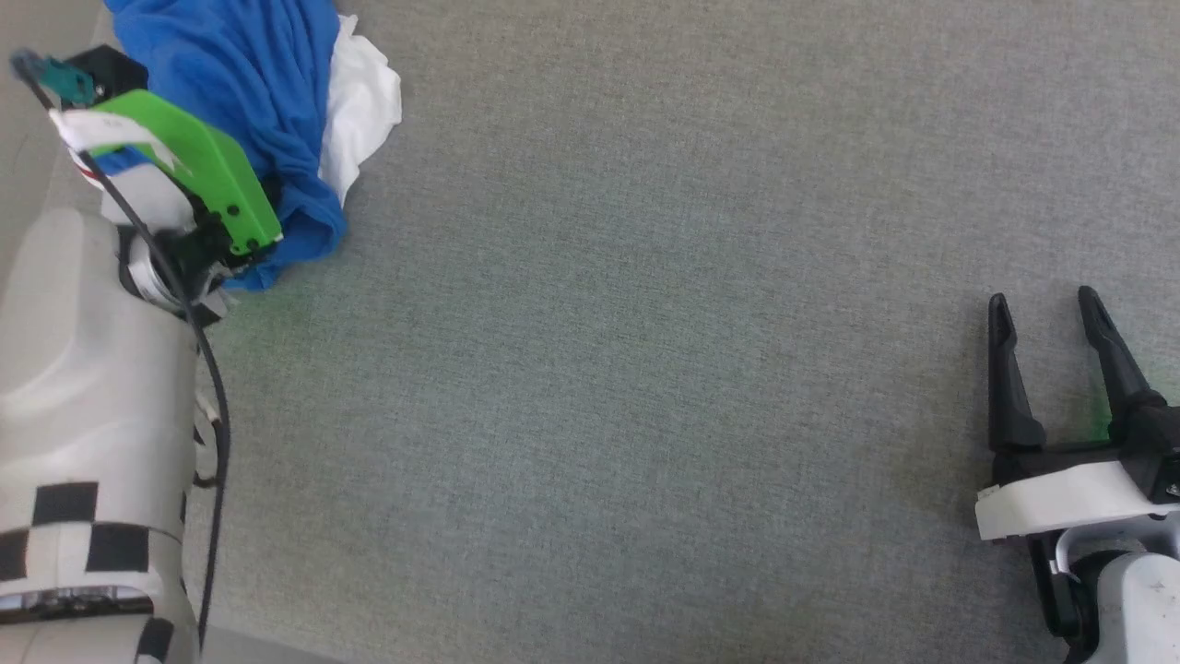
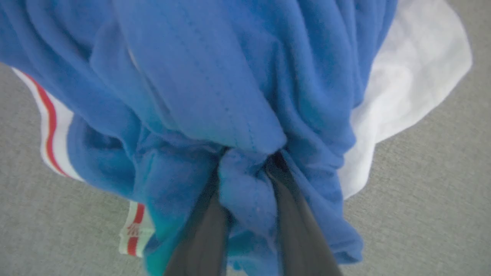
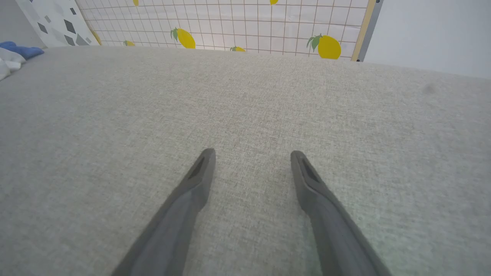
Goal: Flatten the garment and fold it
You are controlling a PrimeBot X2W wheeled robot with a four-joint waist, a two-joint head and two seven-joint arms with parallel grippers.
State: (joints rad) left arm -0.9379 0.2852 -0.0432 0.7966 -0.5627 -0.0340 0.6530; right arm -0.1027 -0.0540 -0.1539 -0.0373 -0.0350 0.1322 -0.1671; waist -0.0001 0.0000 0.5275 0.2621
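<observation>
Garment is sitting bunched at the far left of the grey surface, nothing flattened or folded yet, while I am pinching 1 blue fold in my left gripper and holding my right gripper wide open, well apart.

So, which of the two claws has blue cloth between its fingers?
The left claw: the garment is bunched between its fingers. The right claw is open, holding nothing.
</observation>
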